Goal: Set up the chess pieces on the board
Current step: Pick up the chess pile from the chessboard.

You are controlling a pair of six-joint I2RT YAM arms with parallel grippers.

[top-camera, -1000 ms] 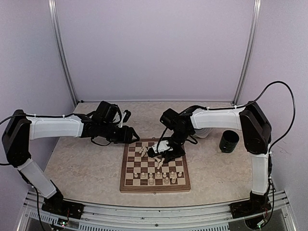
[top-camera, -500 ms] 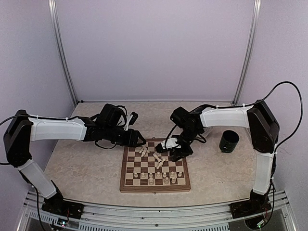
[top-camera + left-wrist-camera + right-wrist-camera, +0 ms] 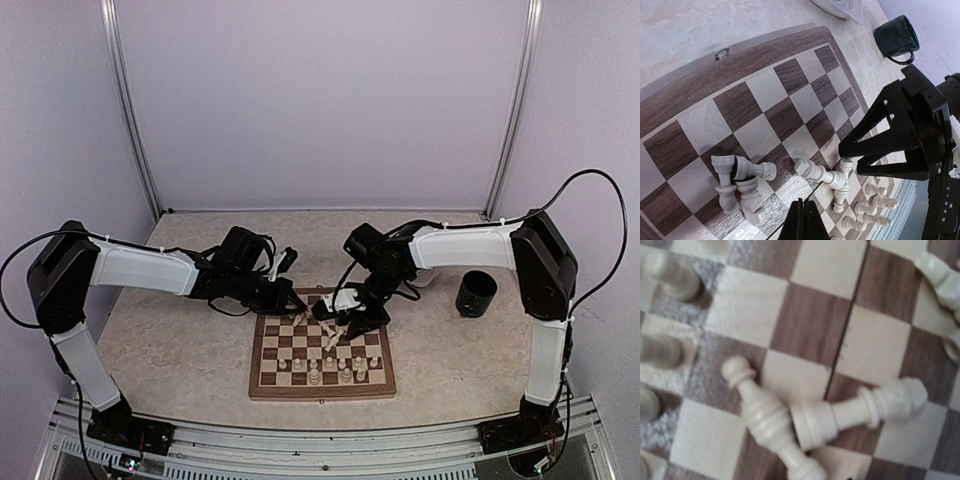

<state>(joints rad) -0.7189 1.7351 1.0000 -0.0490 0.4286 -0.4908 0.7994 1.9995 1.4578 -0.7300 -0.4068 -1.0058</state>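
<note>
The board (image 3: 268, 372) lies between the two arms. Several cream chess pieces (image 3: 315, 372) stand along its near rows. Others lie toppled: a small heap (image 3: 735, 182) and two crossed pieces (image 3: 827, 176), which also show close up (image 3: 771, 422). My left gripper (image 3: 300, 300) hovers over the board's far left part. It (image 3: 801, 220) is shut with nothing in it, just short of the toppled pieces. My right gripper (image 3: 335, 312) hangs over the crossed pieces with its black fingers (image 3: 875, 135) parted. Nothing is held.
A dark green mug (image 3: 476, 293) stands right of the board, also visible in the left wrist view (image 3: 897, 34). A white dish (image 3: 840, 6) sits behind the board, partly hidden by the right arm. Bare marbled tabletop (image 3: 170, 350) lies left of the board.
My left arm has reached right, over the board's far edge, and its jaws have shut. My right gripper has shifted slightly and opened wider above the crossed pieces.
</note>
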